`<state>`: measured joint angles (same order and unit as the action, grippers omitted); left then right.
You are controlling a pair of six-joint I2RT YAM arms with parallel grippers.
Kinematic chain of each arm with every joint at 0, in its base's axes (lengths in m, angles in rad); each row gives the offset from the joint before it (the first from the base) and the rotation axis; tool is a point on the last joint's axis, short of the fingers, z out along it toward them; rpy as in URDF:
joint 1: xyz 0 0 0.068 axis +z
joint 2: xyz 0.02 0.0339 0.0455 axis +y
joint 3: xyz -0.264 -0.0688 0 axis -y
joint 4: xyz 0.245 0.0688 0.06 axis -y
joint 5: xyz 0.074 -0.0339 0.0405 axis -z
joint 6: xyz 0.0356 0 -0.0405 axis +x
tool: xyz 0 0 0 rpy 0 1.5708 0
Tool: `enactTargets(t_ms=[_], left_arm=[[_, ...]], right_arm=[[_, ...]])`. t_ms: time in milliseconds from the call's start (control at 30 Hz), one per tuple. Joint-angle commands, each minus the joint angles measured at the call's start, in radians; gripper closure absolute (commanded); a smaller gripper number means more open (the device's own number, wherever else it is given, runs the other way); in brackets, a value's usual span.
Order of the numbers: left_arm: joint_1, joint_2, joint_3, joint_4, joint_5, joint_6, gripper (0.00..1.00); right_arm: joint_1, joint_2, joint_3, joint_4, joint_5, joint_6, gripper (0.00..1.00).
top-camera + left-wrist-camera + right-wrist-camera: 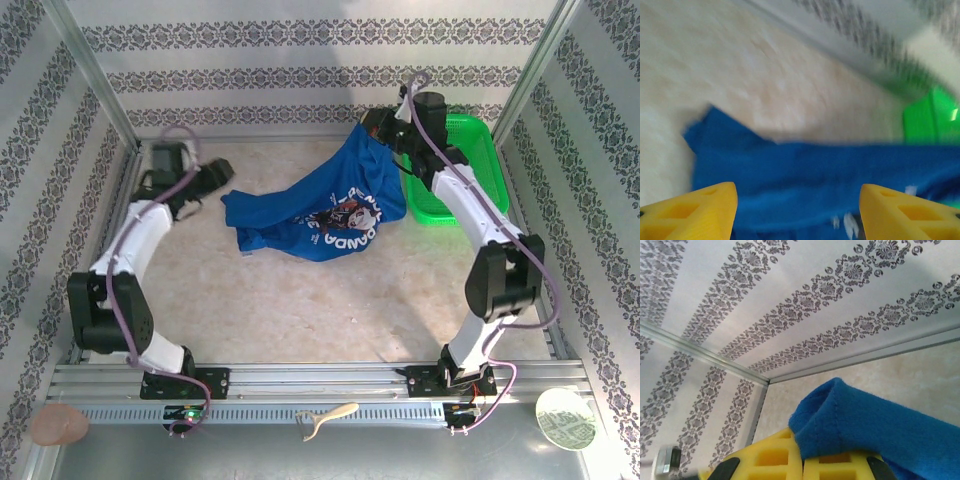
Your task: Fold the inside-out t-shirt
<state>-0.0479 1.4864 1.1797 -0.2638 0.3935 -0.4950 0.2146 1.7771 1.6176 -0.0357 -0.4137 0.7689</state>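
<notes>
Softly rumpled blue cloth t-shirt [318, 208]; right tool [802, 460] clamped on it, left tool [797, 210] apart.

The t-shirt [315, 210] lies between left hand [218, 188] and basket [440, 215]; right hand [372, 128] at its far right corner.

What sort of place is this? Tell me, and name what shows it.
Probably a robot test cell: left arm and right arm bolted to a metal rail, patterned panel walls boxing in the table, a blue t-shirt as the workpiece.
</notes>
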Motion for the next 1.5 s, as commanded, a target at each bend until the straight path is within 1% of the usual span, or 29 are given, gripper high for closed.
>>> enactTargets(t_ms=[0,33,67,100,133,200,300,400,567,733,767,800,833,900,933,1000,1067,1100,1167,1200,1333,1400,1467], left_arm=[[-0.272,-0.082,-0.081,-0.014,-0.178,0.228,0.34],[-0.346,-0.071,-0.104,0.004,-0.22,0.253,0.34],[-0.422,-0.047,-0.116,0.022,-0.265,0.283,0.34],[-0.487,-0.013,-0.113,0.028,-0.3,0.313,0.33],[-0.529,0.026,-0.098,0.03,-0.32,0.333,0.33],[-0.622,0.125,-0.033,-0.001,-0.364,0.388,0.33],[-0.72,0.267,0.084,-0.044,-0.432,0.487,0.3],[-0.767,0.382,0.18,-0.076,-0.465,0.551,0.28],[-0.785,0.517,0.288,-0.11,-0.489,0.596,0.26],[-0.785,0.61,0.365,-0.136,-0.493,0.621,0.26],[-0.785,0.63,0.38,-0.142,-0.49,0.625,0.29],[-0.784,0.649,0.398,-0.15,-0.485,0.63,0.37],[-0.782,0.667,0.414,-0.159,-0.48,0.634,0.49],[-0.778,0.687,0.453,-0.18,-0.473,0.633,0.9],[-0.776,0.679,0.465,-0.185,-0.462,0.626,1.0],[-0.766,0.624,0.473,-0.186,-0.44,0.606,1.0],[-0.745,0.546,0.472,-0.187,-0.387,0.571,1.0],[-0.728,0.505,0.478,-0.199,-0.338,0.544,1.0],[-0.69,0.421,0.479,-0.217,-0.233,0.487,1.0],[-0.67,0.379,0.476,-0.22,-0.162,0.456,1.0],[-0.589,0.24,0.433,-0.197,0.073,0.347,1.0],[-0.56,0.189,0.406,-0.169,0.15,0.305,1.0],[-0.545,0.152,0.378,-0.151,0.196,0.28,1.0]], right_arm=[[0.015,0.063,0.134,-0.033,0.02,-0.049,0.97],[0.017,0.096,0.184,-0.074,0.003,-0.066,0.77],[0.017,0.135,0.258,-0.159,-0.003,-0.093,0.56],[0.018,0.163,0.325,-0.237,-0.002,-0.133,0.45],[0.018,0.174,0.359,-0.279,0.0,-0.16,0.41],[0.016,0.153,0.379,-0.32,0.015,-0.186,0.36],[0.007,0.074,0.332,-0.329,0.027,-0.195,0.36],[-0.005,-0.036,0.226,-0.331,0.028,-0.195,0.37],[-0.05,-0.274,-0.056,-0.284,0.014,-0.173,0.37],[-0.12,-0.518,-0.342,-0.243,-0.014,-0.137,0.37],[-0.131,-0.563,-0.398,-0.238,-0.016,-0.132,0.37],[-0.139,-0.604,-0.45,-0.235,-0.016,-0.129,0.37],[-0.145,-0.638,-0.492,-0.235,-0.016,-0.126,0.37],[-0.15,-0.703,-0.586,-0.235,-0.017,-0.125,0.37],[-0.152,-0.727,-0.624,-0.233,-0.017,-0.123,0.37],[-0.153,-0.766,-0.702,-0.222,-0.028,-0.119,0.37],[-0.15,-0.796,-0.778,-0.201,-0.049,-0.108,0.37],[-0.147,-0.811,-0.817,-0.186,-0.06,-0.104,0.37],[-0.135,-0.831,-0.884,-0.152,-0.066,-0.09,0.37],[-0.123,-0.839,-0.916,-0.125,-0.077,-0.083,0.37],[-0.043,-0.857,-0.99,-0.047,-0.079,-0.09,0.36],[-0.01,-0.861,-1.014,0.013,-0.093,-0.096,0.35],[0.025,-0.866,-1.022,0.06,-0.105,-0.114,0.33]])
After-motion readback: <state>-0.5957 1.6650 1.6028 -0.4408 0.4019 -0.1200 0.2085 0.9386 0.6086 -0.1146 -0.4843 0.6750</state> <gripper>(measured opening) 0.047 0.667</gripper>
